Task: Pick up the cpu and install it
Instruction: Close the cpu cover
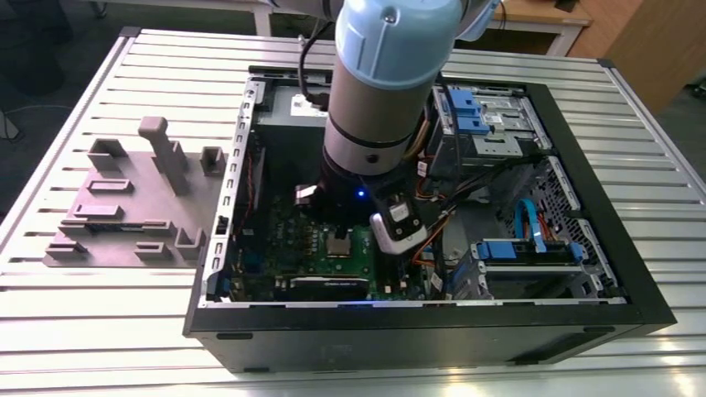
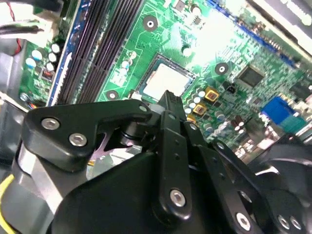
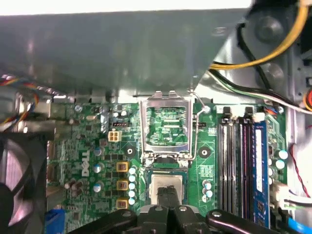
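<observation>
The cpu (image 3: 168,182), a small silver square, lies flat in the socket on the green motherboard (image 3: 97,146); it also shows as a pale square cpu (image 2: 165,80) in the second wrist view and a cpu (image 1: 339,243) in the exterior view. My gripper (image 3: 167,194) hovers right over the chip's near edge, its two black fingers pressed together with nothing between them. In the second wrist view the gripper (image 2: 170,97) tips cover one edge of the chip. The silver hinged frame (image 3: 165,122) stands flipped up beside the socket.
The arm (image 1: 375,99) reaches down into the open computer case (image 1: 617,273). Memory slots (image 3: 239,161), a fan (image 3: 19,185), a grey metal box (image 3: 122,53) and loose cables (image 3: 253,58) crowd the socket. A grey fixture plate (image 1: 132,207) lies outside the case on the slatted table.
</observation>
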